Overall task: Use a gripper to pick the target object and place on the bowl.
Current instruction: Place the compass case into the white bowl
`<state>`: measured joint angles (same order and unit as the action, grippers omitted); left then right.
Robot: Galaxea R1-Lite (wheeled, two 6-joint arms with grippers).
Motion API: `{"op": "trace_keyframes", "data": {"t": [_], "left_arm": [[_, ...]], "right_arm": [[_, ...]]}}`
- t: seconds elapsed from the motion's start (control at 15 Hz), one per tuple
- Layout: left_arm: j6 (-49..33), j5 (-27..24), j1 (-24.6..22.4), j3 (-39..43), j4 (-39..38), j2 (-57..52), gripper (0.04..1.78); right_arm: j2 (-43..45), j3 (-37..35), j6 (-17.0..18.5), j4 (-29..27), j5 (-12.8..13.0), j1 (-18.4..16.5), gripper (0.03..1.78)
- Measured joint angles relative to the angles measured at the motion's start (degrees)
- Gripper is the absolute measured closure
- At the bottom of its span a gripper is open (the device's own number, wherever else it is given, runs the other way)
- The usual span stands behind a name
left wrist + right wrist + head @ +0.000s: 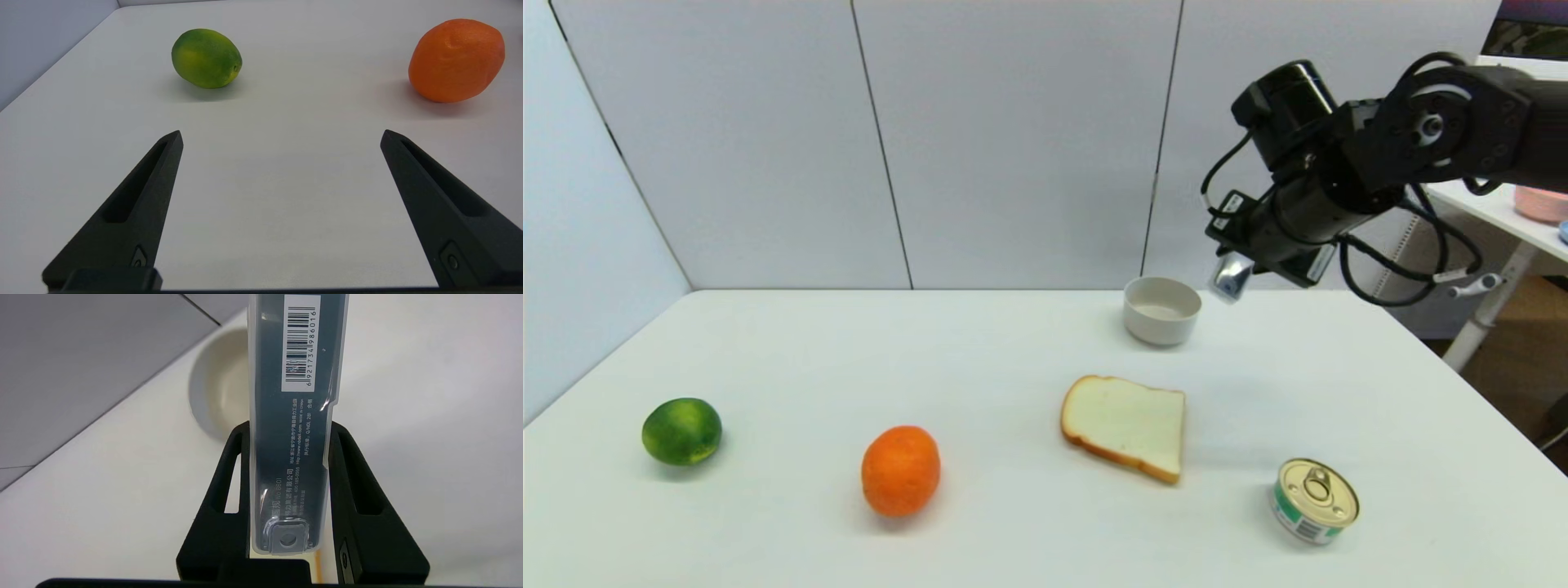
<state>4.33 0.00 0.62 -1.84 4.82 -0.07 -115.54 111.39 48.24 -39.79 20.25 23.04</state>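
The right gripper (289,428) is clamped on the grey plastic pack (292,428), one finger on each long side, with the barcode label (299,343) facing the wrist camera and the far end of the pack sticking out past the fingertips. In the head view the pack (1230,278) hangs in the air, clear of the desk (980,343), just to the right of the off-white bowl (1162,310) and above its rim. The step in hand looks like the carry to the bowl, nearly over. The next move calls for a short shift to the robot's left until the pack is centred over the bowl, a small descent, then letting go; since the pack looks about as long as the bowl is wide, it may settle across the rim rather than inside. The left gripper (282,136) is parked low over the desk, fingers spread wide and holding nothing, facing the lime (206,58) and the orange (457,60).
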Motion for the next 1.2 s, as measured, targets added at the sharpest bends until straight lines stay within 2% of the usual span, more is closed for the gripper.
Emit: {"op": "trace_keyframes", "data": {"t": [0.27, 0.6, 1.07, 1.2], "left_arm": [[0.0, 0.0, 0.0, 0.0, 0.0, 0.0, 0.11], [0.0, 0.0, 0.0, 0.0, 0.0, 0.0, 0.11], [0.0, 0.0, 0.0, 0.0, 0.0, 0.0, 0.11], [0.0, 0.0, 0.0, 0.0, 0.0, 0.0, 0.11]], "right_arm": [[-6.0, 0.0, -6.0, 10.8, 0.1, -0.4, 1.27], [-12.3, 0.0, -7.2, 19.4, 1.0, -0.3, 1.27], [-17.0, 0.2, -8.3, 24.0, 1.1, -0.6, 1.27], [-17.5, 0.3, -9.6, 23.9, 1.0, -0.7, 1.27]]}}
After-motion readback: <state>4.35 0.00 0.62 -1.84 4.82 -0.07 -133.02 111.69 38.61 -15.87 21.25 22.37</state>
